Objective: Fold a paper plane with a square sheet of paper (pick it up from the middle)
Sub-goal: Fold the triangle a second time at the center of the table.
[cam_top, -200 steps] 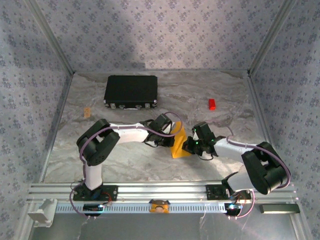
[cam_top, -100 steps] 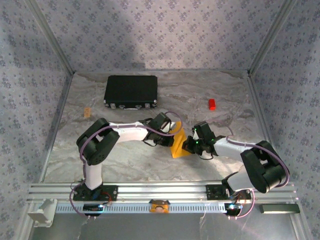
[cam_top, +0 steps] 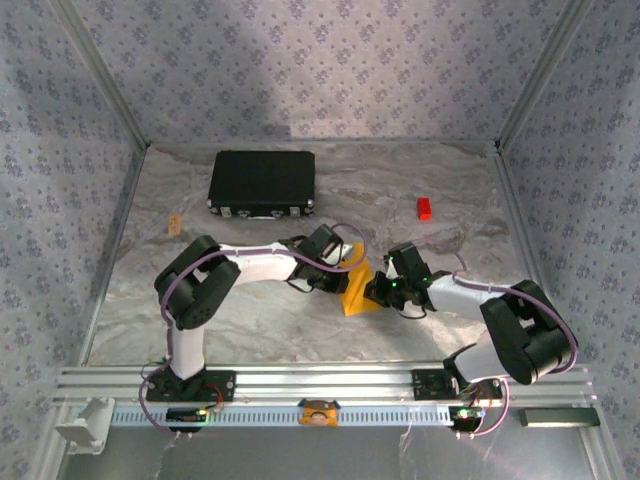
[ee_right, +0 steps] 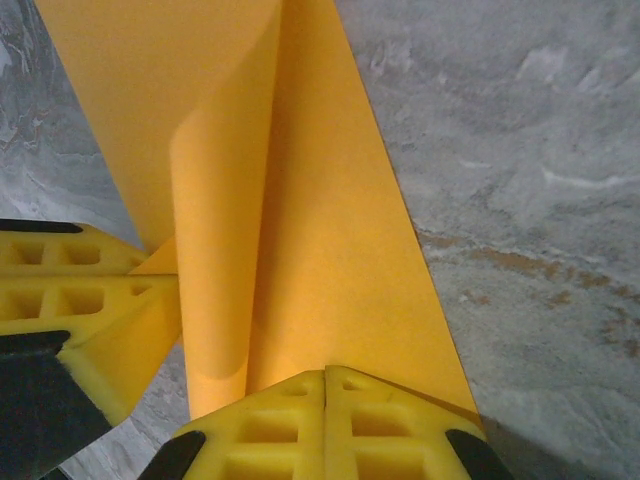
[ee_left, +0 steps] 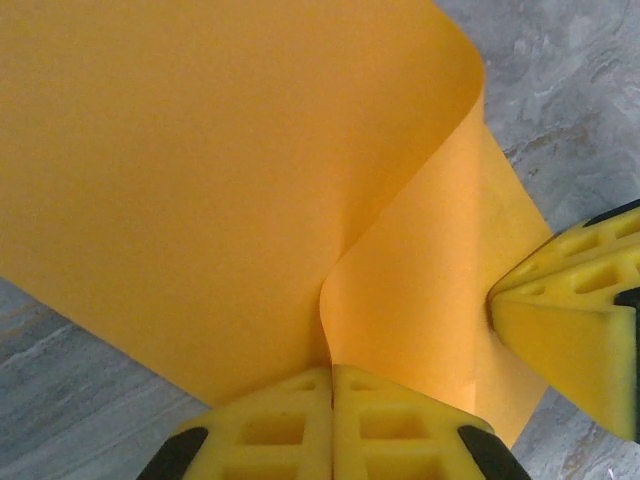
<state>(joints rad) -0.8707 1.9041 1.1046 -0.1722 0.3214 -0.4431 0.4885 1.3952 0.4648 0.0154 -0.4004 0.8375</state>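
Table [cam_top: 250, 320]: left tool [cam_top: 348, 264] beside right tool [cam_top: 375, 292]

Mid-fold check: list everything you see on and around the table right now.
sheet of paper: one, orange-yellow, mid-table between the two arms, curled over on itself.
case: one, black, rectangular, far left of the table.
block: one, red, small, far right.
tan item: one, small, near the left edge; too small to identify.
table: one, grey marbled top.
rail: one, silver metal, along the near edge.
left pincer: one, yellow fingers, shut on the sheet of paper.
right pincer: one, yellow fingers, shut on the sheet of paper.
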